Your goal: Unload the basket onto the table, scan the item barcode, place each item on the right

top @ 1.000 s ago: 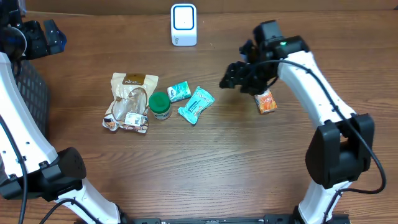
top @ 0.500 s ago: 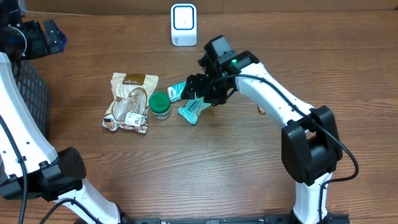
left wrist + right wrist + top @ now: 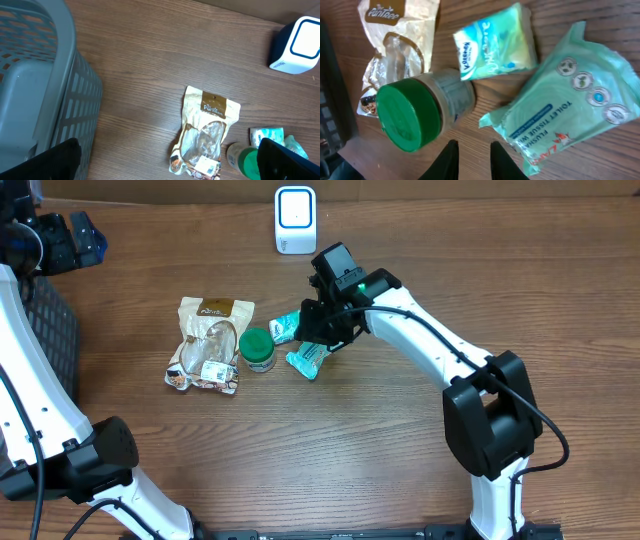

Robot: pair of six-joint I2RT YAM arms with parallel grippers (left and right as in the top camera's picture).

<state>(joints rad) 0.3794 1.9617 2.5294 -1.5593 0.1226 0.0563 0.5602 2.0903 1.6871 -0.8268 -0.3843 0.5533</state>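
Hovering: right gripper (image 3: 470,157) nearly closed, empty | tissue pack (image 3: 565,105) edge just ahead

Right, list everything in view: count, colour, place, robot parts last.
barcode scanner: one, white with blue ring, far edge of the table
snack bag: one, tan and clear, left of centre
jar: one, green lid, beside the snack bag
small tissue pack: one, teal, behind the jar
toilet tissue pack: one, mint green, right of the jar
basket: one, grey, far left
left gripper: black, fingers open, far-left corner
right gripper: black fingers close together, over the packs
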